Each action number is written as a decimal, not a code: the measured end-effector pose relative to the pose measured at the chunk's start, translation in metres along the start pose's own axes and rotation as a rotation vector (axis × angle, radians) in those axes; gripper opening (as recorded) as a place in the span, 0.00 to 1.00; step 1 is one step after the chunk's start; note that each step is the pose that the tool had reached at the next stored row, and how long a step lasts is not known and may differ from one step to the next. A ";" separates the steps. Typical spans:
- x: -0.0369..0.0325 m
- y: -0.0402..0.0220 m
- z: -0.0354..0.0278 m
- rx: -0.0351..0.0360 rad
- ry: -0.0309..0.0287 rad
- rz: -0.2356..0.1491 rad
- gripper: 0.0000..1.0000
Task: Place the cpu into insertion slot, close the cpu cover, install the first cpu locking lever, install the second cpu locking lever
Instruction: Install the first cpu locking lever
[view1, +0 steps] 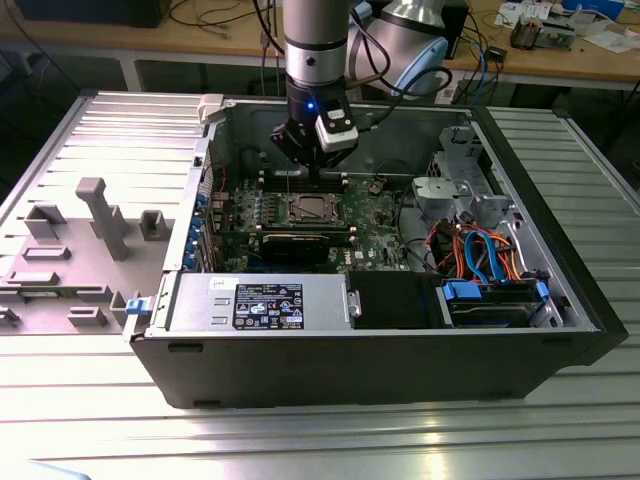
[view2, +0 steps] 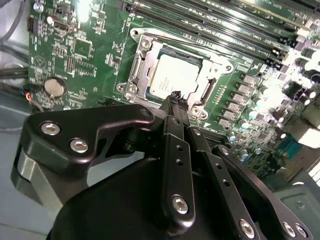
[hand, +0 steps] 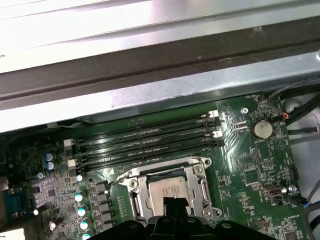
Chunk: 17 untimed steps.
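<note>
Now, in the exterior view, your gripper (view1: 300, 168) hangs just above the cpu (view1: 307, 208) on the motherboard (view1: 375, 215). In the second wrist view the cpu sits in its socket with the cpu cover (view2: 136, 67) down around it, and the jaws are pinched together on nothing. In the first wrist view you can't tell whether either locking lever is latched, so I'd count those as left

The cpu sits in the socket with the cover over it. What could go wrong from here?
1. The gripper has its fingers closed right at the edge of the cpu cover. A slightly off descent could scrape the exposed top of the cpu or bend the cover.
2. The row of grey components beside the cover lies close to the fingers, and a sideways push may clip them.
</note>
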<state>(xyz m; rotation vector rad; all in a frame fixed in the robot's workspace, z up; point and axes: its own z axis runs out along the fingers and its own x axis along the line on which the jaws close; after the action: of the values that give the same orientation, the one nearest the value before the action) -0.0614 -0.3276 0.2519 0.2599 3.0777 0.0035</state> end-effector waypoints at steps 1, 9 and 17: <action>0.0000 0.0000 0.0000 -0.0011 0.0001 -0.021 0.11; 0.0005 -0.0001 0.0000 -0.0038 0.0005 -0.073 0.11; 0.0005 -0.0001 0.0000 -0.0039 0.0005 -0.074 0.11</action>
<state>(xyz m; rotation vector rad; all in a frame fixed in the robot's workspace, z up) -0.0619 -0.3275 0.2518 0.1464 3.0853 0.0065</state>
